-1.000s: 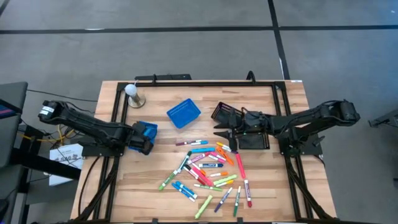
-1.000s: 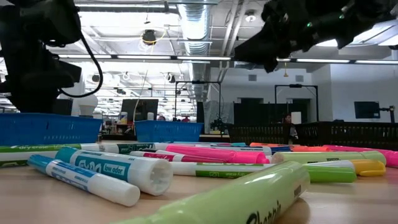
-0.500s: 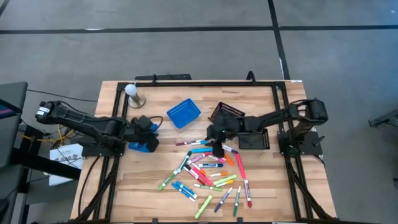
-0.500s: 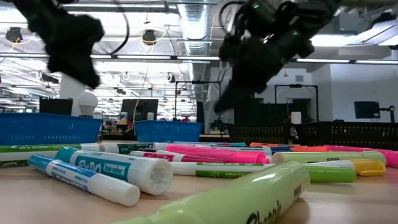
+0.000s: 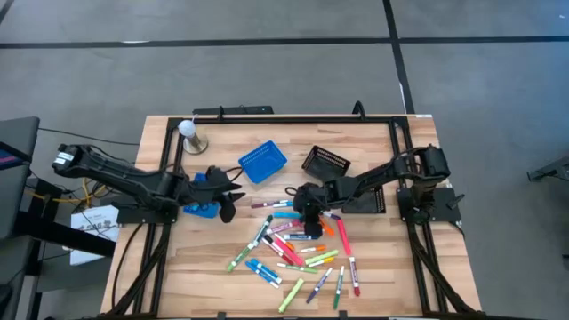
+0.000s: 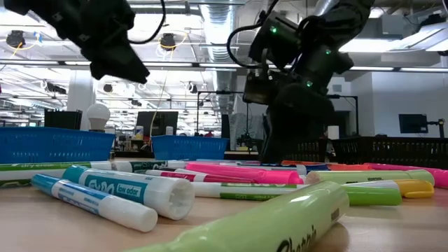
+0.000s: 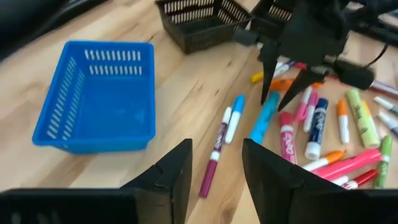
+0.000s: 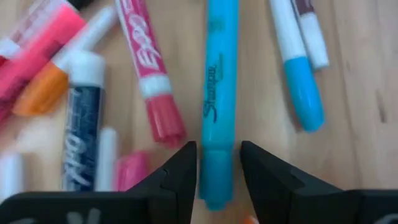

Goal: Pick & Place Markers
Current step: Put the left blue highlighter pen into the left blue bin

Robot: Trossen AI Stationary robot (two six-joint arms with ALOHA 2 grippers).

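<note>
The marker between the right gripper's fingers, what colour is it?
Light blue marker, clearest in the right wrist view.

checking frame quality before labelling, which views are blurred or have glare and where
Low view: the nearest lime green marker is out of focus, ceiling strip lights glare bright behind the dark arms. Left wrist view: the right gripper is smeared, the blue plastic basket clear. Right wrist view: the pink and orange markers are soft, the turquoise marker sharper. High view: even light, no glare.
</note>
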